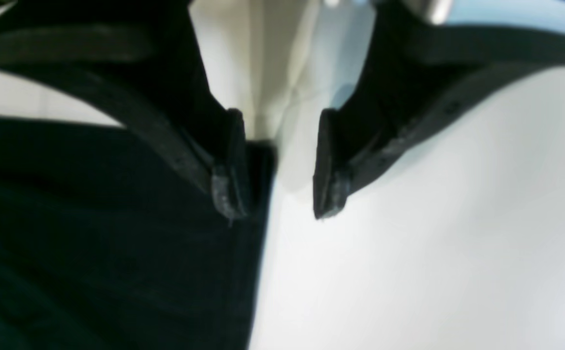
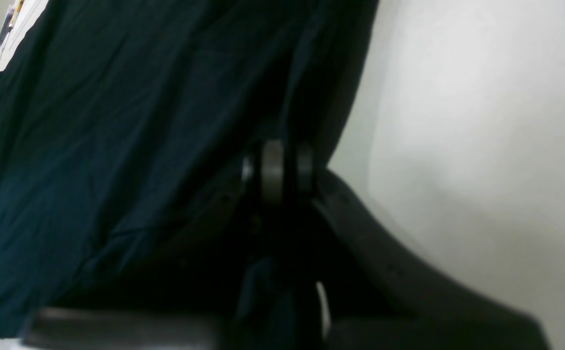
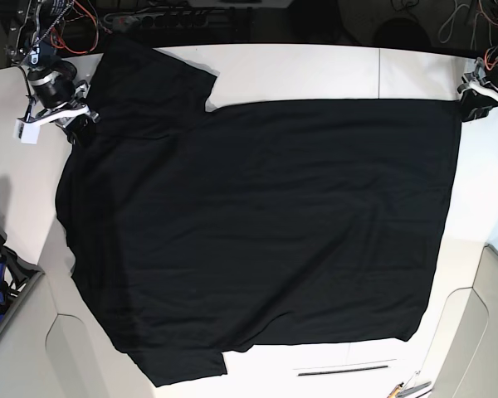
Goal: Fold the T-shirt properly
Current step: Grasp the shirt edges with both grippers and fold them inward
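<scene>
A robotics lab: white worktable (image 3: 315, 70), loose red wiring (image 3: 62, 29) and cables along its back edge.

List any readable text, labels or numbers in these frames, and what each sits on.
None readable. The T-shirt shows plain black fabric, no print or lettering in view. The small white tag by the right gripper is too small to read. Both wrist views are blurred.

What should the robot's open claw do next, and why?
Probably lower the left gripper a bit and close on the T-shirt edge: its jaws are open with the hem just under one of them, while the right gripper already pinches the fabric.
</scene>
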